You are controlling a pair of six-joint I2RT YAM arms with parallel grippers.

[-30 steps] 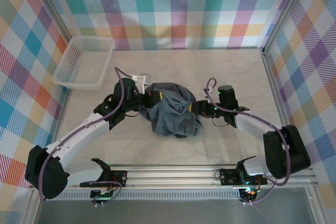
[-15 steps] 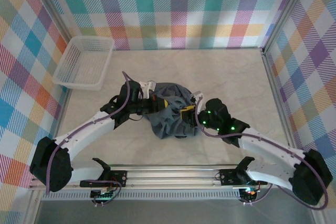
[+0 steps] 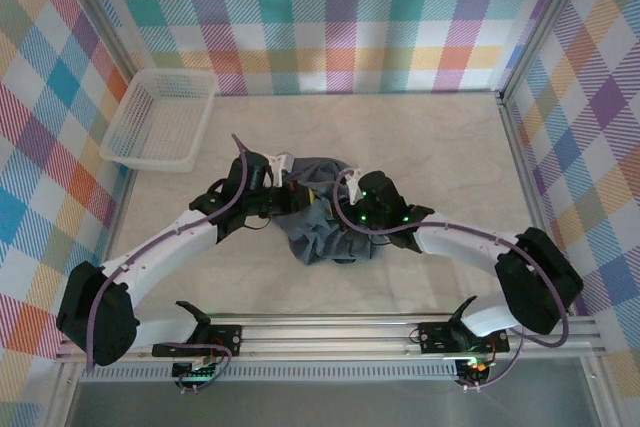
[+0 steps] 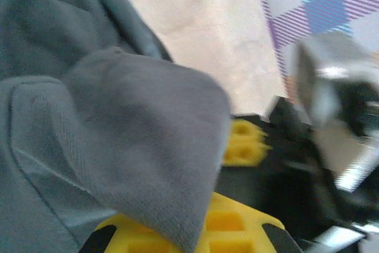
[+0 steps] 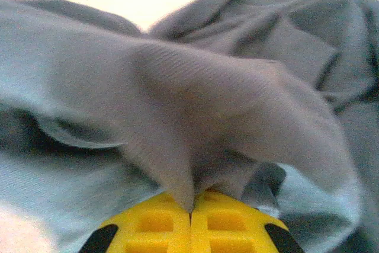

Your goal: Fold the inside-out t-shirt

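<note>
t-shirt: the inside-out t-shirt (image 3: pixel 318 232) lies as a crumpled slate-grey heap on the counter (image 3: pixel 440 147), about mid-width and nearer the arms than the back wall, between the two wrists.
lay of the cloth: bunched and deeply creased; no sleeve, collar or hem can be picked out from above, and no flat panel or straight edge shows.
left gripper: the left gripper (image 3: pixel 296 191) is at the upper left of the heap. in the left wrist view its yellow pads sit together at the bottom edge with a rounded fold of cloth draped over them, so it reads as clenched on the shirt, though the cloth hides the seam between the pads.
right gripper: the right gripper (image 3: pixel 345 209) is at the upper right of the heap, near the left one. its wrist view shows the two pads pressed tight, with a peaked fold of fabric pinched between them.
basket: a white mesh basket (image 3: pixel 160 119) stands at the far left corner, well apart from the shirt.
done: as far as can be judged, only a two-point hold on the bundle.
left: nearly everything. the shirt must be opened and spread flat, then sleeves and body folded over.
risk: both holds are close together in loose folds, so lifting may raise a lump, not an edge.
</note>
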